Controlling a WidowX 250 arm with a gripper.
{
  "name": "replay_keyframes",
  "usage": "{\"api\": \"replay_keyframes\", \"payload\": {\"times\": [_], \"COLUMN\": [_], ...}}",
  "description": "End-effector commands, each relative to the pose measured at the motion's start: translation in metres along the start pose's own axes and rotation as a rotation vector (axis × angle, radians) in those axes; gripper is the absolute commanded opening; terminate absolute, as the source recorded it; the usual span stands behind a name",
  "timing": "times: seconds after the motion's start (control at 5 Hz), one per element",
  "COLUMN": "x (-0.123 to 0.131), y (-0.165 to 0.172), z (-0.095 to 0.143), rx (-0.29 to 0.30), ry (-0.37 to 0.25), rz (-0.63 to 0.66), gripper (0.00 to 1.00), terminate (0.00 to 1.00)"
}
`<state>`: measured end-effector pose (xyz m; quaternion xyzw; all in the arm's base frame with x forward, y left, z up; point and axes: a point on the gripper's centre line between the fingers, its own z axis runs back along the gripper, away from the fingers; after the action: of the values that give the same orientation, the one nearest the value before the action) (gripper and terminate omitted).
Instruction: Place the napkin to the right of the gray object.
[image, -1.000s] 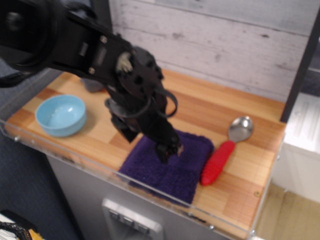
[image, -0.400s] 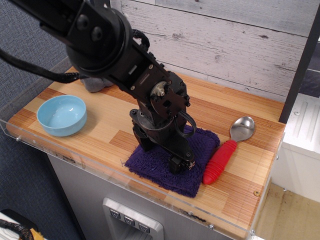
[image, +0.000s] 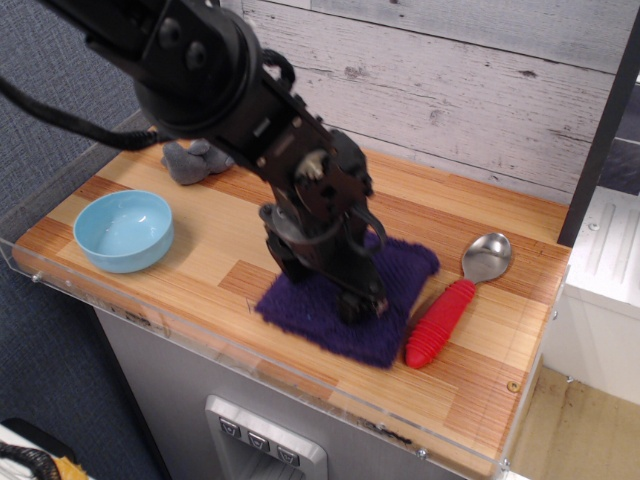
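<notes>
a second ago my gripper (image: 362, 305) sat on the near left part of the napkin (image: 397, 296); now it's pressed down nearer the cloth's middle, my fingertips sunk in the pile. the napkin has slid back from the clear front lip, its right edge now just beside the spoon (image: 452, 302)'s red handle. my arm has swung rightward, uncovering more of the gray object (image: 193, 161) at the back left corner.

Bright, even light, soft shadows, mostly sharp focus, no strong glare anywhere.
</notes>
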<state>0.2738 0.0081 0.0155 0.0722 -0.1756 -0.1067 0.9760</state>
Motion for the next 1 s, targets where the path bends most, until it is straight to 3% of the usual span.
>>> {"api": "replay_keyframes", "payload": {"times": [0.0, 0.6, 0.8], "x": [0.006, 0.032, 0.034], "y": [0.039, 0.068, 0.068], "z": [-0.026, -0.069, -0.067], "rx": [0.029, 0.033, 0.034], "ry": [0.052, 0.087, 0.075], "rz": [0.022, 0.04, 0.039], "gripper": [1.0, 1.0, 1.0], "terminate": [0.0, 0.0, 0.0]}}
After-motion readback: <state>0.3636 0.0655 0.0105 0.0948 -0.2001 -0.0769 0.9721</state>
